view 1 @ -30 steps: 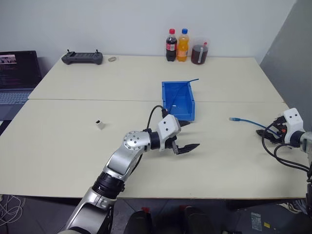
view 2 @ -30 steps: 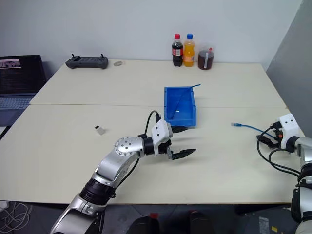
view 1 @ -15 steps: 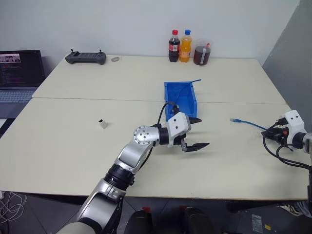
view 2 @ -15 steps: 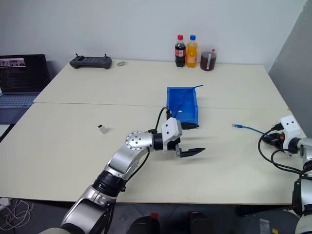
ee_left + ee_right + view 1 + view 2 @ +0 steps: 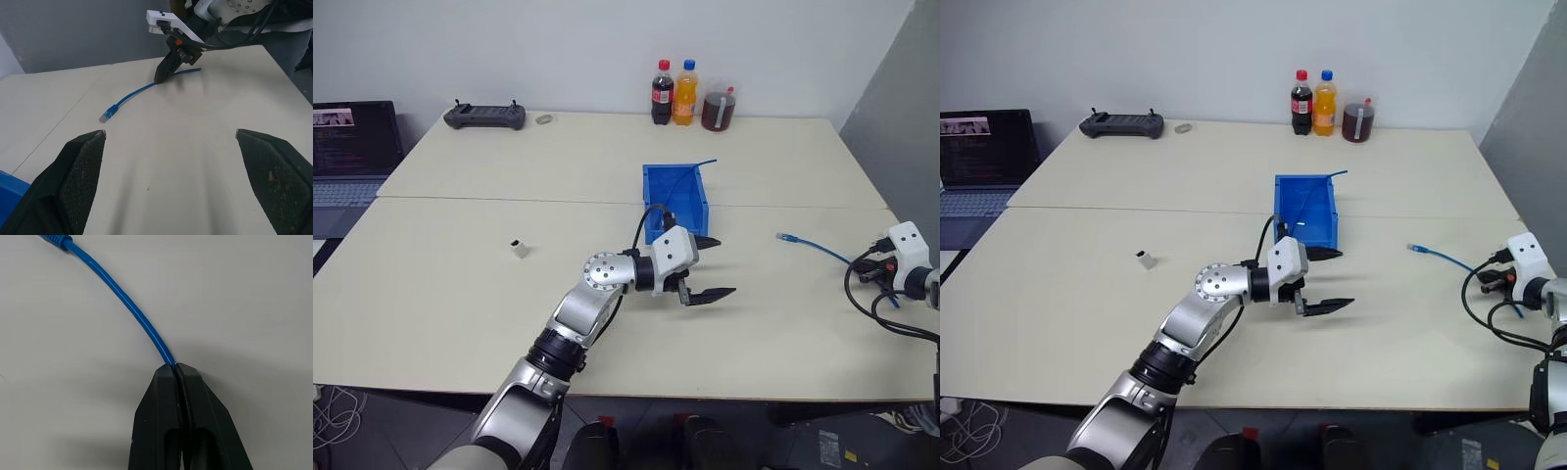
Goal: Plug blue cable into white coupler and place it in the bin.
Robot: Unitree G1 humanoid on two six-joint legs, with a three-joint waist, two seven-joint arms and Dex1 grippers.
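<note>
Much bare surface (image 5: pixel 460 294) lies between the blue cable (image 5: pixel 811 245) near the right edge and the bin (image 5: pixel 675 201) mid-table. Right hand (image 5: pixel 174 369), open a second ago, now pinches the cable; left hand (image 5: pixel 713 266) hangs spread wide.

table (image 5: pixel 460 323): showing plain cream
bin (image 5: pixel 653 193): showing bright blue, near table's centre
blue cable (image 5: pixel 813 246): showing bright blue, pale plug, by right edge
white coupler (image 5: pixel 518 248): showing white, dark socket
bottles (image 5: pixel 672 93): showing dark cola, orange, red and blue caps, at back edge
gripper fingers (image 5: pixel 176 421): showing black
</note>
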